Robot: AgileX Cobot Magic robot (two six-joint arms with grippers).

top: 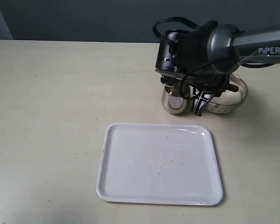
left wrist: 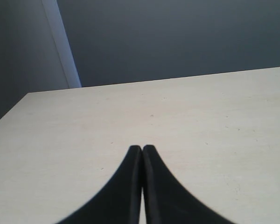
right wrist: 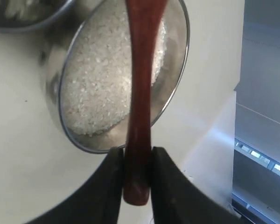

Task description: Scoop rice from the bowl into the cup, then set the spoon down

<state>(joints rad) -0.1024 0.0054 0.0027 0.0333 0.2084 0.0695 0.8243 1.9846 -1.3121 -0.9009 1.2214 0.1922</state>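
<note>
The right gripper (right wrist: 137, 151) pinches the spoon (right wrist: 140, 88) close to the end of its slim handle, one finger on each side, and the handle's rounded tip pokes out just past the fingers; the reddish-brown handle runs across a steel vessel nearly full of rice (right wrist: 100, 79), and the spoon's head is cut off by the picture's edge; the rim of a second steel vessel shows in a corner, and I cannot tell from this view which one is the bowl. In the exterior view the right arm reaches in from the right and its gripper (top: 198, 102) hangs between the cup (top: 172, 102) and the bowl (top: 242, 91), both standing on the counter (top: 46, 93) just behind the white tray (top: 158, 163); pale rice (top: 226, 96) fills the bowl; the cup's inside is hidden by the arm. The left gripper (left wrist: 142, 148) has its fingers pressed together with nothing between them, above bare counter.
</note>
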